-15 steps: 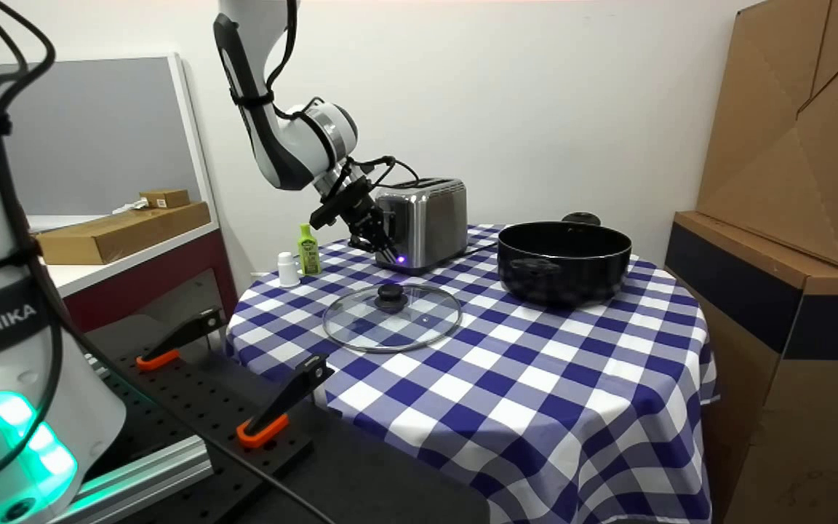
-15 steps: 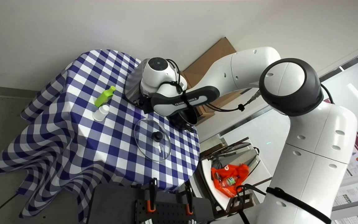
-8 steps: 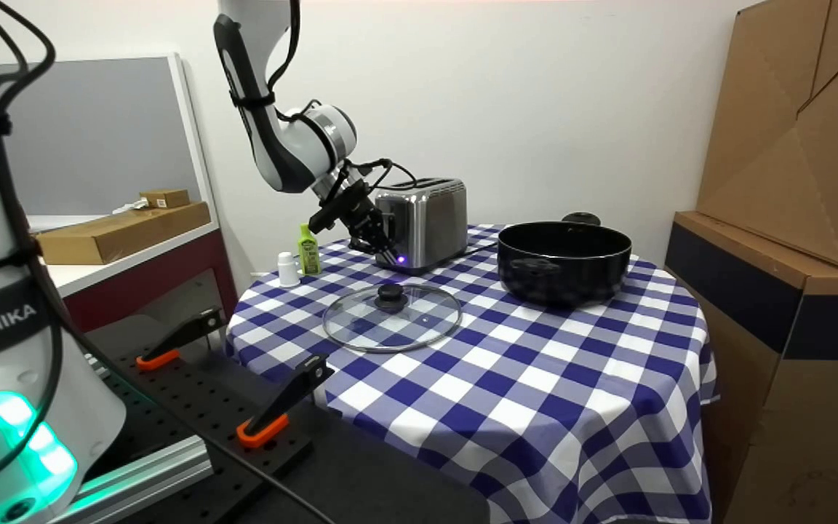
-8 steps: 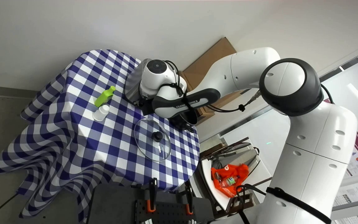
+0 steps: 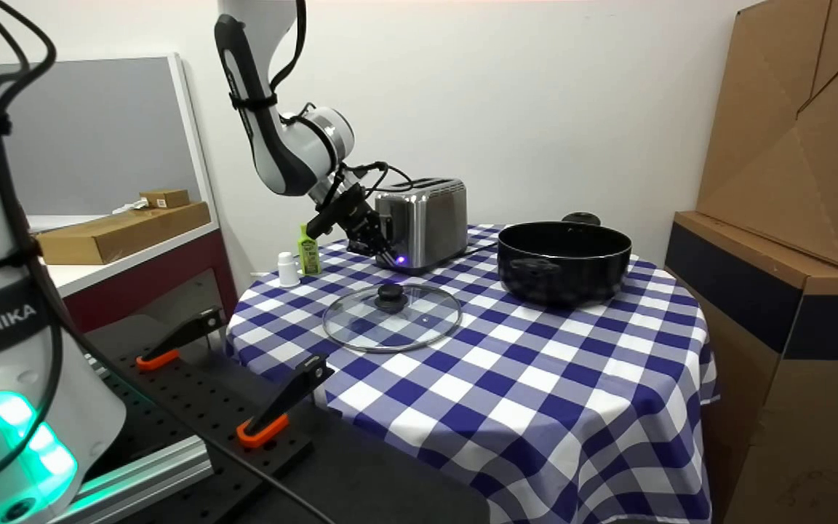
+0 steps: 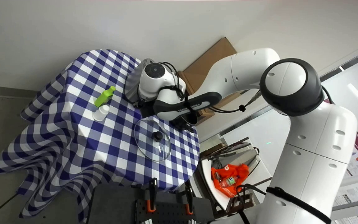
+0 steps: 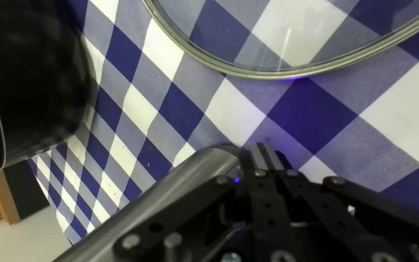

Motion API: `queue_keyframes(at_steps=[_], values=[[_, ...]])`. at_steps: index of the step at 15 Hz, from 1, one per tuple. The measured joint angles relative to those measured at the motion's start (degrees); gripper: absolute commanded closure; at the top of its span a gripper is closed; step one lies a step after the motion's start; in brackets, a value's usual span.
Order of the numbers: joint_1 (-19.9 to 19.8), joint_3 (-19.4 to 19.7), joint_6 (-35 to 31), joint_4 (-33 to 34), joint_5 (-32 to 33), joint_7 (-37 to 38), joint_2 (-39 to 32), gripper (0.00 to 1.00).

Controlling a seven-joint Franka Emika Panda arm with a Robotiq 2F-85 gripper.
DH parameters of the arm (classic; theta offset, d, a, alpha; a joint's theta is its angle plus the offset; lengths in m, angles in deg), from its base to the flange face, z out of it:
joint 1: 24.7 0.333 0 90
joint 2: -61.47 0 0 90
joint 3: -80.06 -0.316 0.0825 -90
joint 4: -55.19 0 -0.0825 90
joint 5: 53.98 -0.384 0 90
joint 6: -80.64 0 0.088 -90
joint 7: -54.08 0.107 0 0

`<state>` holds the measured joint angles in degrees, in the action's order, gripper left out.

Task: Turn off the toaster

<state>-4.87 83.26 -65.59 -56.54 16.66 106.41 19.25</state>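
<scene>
A small, boxy toaster [image 5: 435,224] of shiny silver metal, with two slots, stood upright toward the back of a blue-and-white checked tablecloth [image 5: 579,386], apart from a wide, glossy black pot [image 5: 563,269] and near a round, black-knobbed lid [image 5: 392,322] of clear glass. The approach looked finished: in an exterior view the black metal gripper [image 5: 393,257], tilted downward, had its tips low before the toaster's darker end panel [image 5: 404,227], just beside a small purple light [image 5: 401,260]. The wrist view showed its fingers [image 7: 258,156] pressed together, nothing gripped between them; whether they touched the panel could not be told. The purple light shone, and a violet glow [image 7: 306,114] lay on the tablecloth by the lid's rim, so the toaster was probably on and the switching-off not yet done. What seemed left was a deliberate press, perhaps at that light itself, since nothing in the views plainly marked where to push; then the light going dark would be the likely sign of success, with only a retreat to follow.
</scene>
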Motion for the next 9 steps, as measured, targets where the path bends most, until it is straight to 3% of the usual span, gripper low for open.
queue_keyframes(at_steps=[9], values=[[-2.23, -1.83, 0.05, -0.94, 2.77, 0.70, 0.01, 1.00]])
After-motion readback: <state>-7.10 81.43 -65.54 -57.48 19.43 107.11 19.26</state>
